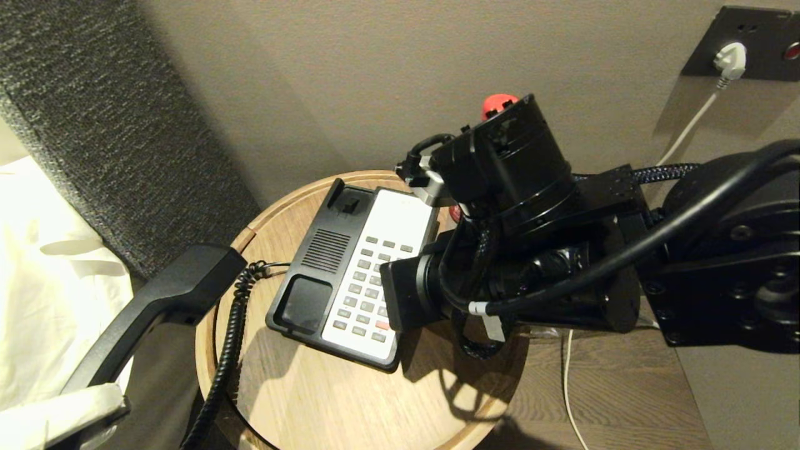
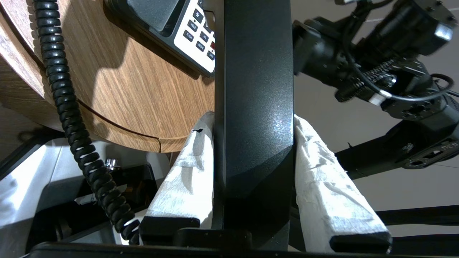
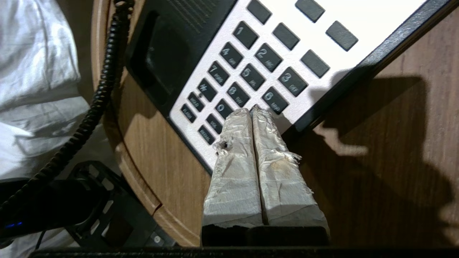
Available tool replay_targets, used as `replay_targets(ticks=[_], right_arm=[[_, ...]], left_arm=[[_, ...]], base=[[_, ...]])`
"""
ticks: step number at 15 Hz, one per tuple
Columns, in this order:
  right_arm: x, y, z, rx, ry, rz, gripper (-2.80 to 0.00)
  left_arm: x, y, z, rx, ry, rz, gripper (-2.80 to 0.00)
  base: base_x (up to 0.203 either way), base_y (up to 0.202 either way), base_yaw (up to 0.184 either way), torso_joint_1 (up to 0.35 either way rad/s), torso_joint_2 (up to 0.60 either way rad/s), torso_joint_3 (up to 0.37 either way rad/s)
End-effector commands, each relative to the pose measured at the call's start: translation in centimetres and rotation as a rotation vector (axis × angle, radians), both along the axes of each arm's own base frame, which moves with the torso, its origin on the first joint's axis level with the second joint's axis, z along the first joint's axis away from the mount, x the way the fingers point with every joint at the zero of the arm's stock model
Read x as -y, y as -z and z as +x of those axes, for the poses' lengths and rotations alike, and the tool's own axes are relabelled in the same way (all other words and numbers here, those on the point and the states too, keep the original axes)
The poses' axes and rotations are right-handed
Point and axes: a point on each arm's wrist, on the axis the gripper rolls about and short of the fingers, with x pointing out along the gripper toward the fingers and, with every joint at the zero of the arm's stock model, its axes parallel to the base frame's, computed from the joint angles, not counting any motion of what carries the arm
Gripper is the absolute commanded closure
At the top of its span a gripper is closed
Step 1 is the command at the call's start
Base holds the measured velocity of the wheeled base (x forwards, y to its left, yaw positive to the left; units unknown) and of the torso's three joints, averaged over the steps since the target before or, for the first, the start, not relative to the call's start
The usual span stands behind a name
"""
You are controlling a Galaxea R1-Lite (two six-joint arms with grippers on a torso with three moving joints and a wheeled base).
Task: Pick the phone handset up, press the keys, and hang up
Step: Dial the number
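The black phone handset [image 1: 156, 300] hangs off the left edge of the round wooden table [image 1: 325, 400], lifted clear of the phone base [image 1: 312, 250]. My left gripper [image 2: 252, 120] is shut on the handset's [image 2: 254, 71] shaft, one white-wrapped finger [image 2: 186, 179] on each side. The coiled cord [image 1: 228, 350] runs from the handset to the base. My right gripper [image 3: 251, 109] is shut, with its paired tips over the grey keys [image 3: 251, 75] beside the 6 and 0. I cannot tell whether they touch. In the head view the right arm [image 1: 531, 250] hides part of the keys [image 1: 365, 294].
A dark upholstered panel [image 1: 94, 112] and white bedding [image 1: 37, 262] lie to the left of the table. A wall socket with a white plug [image 1: 731, 59] is at the back right. A white cable [image 1: 569, 387] runs down over the floor.
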Motion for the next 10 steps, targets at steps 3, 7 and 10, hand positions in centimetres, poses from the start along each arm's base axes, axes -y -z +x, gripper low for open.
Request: replay_targets(ticks=[3,7,10], right_arm=[[-0.1,0.0,-0.8,-0.011,-0.023,0.002,0.00],[0.2,1.3,-2.1,-0.045,-0.044,-0.035,0.00],[0.4,2.1,-3.1,-0.057,-0.069,-0.058,0.00]], left_arm=[[0.0,0.1,0.0,-0.008,0.000,-0.001,0.00],[0.0,0.1,0.0,-0.008,0.000,-0.001,0.00],[0.0,0.3,0.0,-0.013,0.002,0.003,0.00]], base=[[0.000,0.000,0.000,0.000,0.00,0.000],[0.000,0.000,0.000,0.000,0.00,0.000],[0.000,0.000,0.000,0.000,0.00,0.000]])
